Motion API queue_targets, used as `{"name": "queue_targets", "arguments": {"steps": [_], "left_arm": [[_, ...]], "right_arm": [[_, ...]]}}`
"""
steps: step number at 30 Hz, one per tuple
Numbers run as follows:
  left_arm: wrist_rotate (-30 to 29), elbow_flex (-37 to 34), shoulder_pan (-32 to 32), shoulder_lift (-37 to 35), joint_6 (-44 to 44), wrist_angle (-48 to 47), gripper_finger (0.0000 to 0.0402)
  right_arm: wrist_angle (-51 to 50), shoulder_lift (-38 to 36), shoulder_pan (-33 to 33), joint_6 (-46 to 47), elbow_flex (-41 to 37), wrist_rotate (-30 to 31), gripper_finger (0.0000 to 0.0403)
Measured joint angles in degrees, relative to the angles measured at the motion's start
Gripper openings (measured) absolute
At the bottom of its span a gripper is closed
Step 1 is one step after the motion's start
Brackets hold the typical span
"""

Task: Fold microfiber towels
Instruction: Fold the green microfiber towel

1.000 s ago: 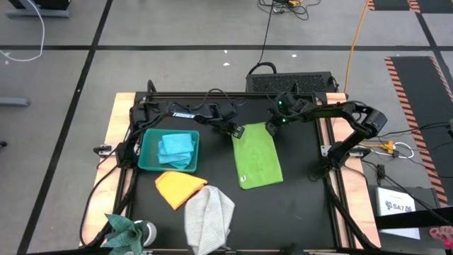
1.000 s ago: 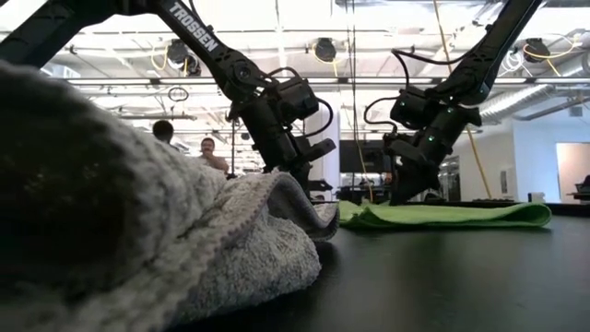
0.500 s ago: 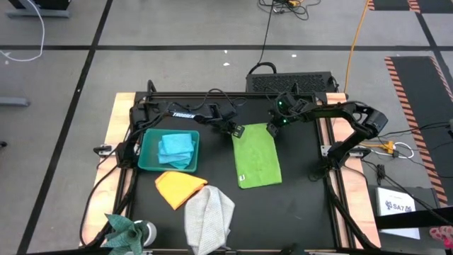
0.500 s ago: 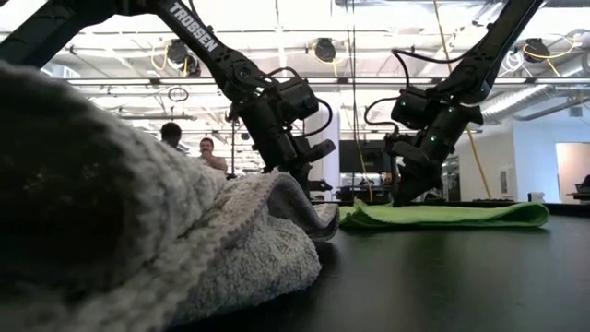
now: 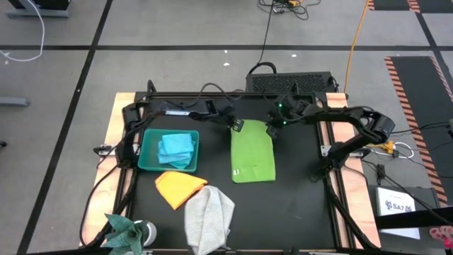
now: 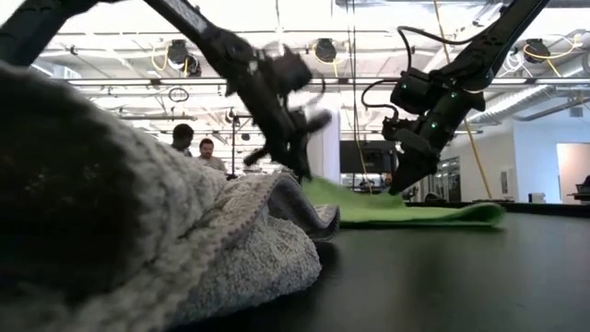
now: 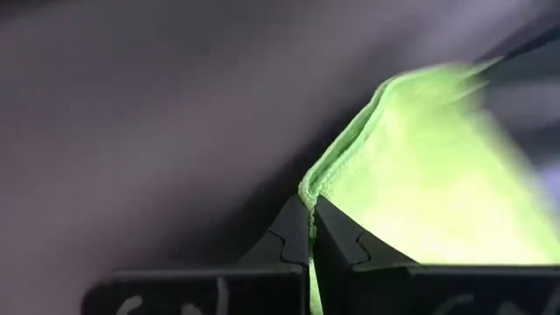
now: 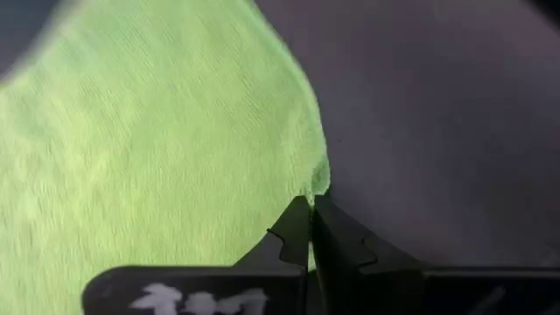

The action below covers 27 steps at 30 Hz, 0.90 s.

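Observation:
The lime green towel point(image 5: 253, 156) lies as a long rectangle on the black table, its near part flat and its far end raised point(image 6: 406, 210). My left gripper point(image 5: 237, 127) is shut on its far left corner. My right gripper point(image 5: 271, 127) is shut on its far right corner. A light blue towel point(image 5: 175, 147) lies in the teal bin point(image 5: 147, 161). The orange-yellow towel point(image 5: 178, 188), the light grey towel point(image 5: 209, 216) and the teal towel point(image 5: 124, 228) lie near the front left. My left gripper pinches the green towel's far left corner point(image 7: 317, 179) between its two fingertips, slanting down from the far side. The corner is lifted off the table and the towel slopes down to the table behind it. One layer or several, I cannot tell. My right gripper pinches the towel's far right corner point(image 8: 317, 179) between its two fingertips, slanting down from the far side. That corner is lifted off the table too, and the cloth runs smooth from it toward the near end.
The teal bin stands left of the green towel. The crumpled grey towel point(image 6: 138, 240) fills the low view's left. Bare black table point(image 5: 304, 198) lies right of and in front of the green towel. People stand in the room far behind the table point(image 6: 198, 152).
Both grippers have gone toward the table's far edge and a little up, still shut on the green towel's far corners. The far end has lifted off the table. The towel has slid toward the far edge and straightened, its near edge drawn back.

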Motion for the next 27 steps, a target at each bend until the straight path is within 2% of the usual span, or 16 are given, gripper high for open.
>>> {"name": "queue_targets", "arguments": {"steps": [8,14,27], "left_arm": [[-3.1,0.1,-1.6,-3.9,2.2,-0.5,0.0000],[-3.9,0.0,-3.3,-3.8,2.3,-2.1,0.0000],[-1.5,0.1,-6.0,-5.0,2.9,-4.3,0.0000]], "right_arm": [[-2.7,-1.4,2.7,0.6,0.0,0.7,0.0000],[-5.1,-6.9,5.4,2.7,0.0,0.7,0.0000],[-13.5,-16.1,14.2,9.0,0.0,0.6,0.0000]]}}
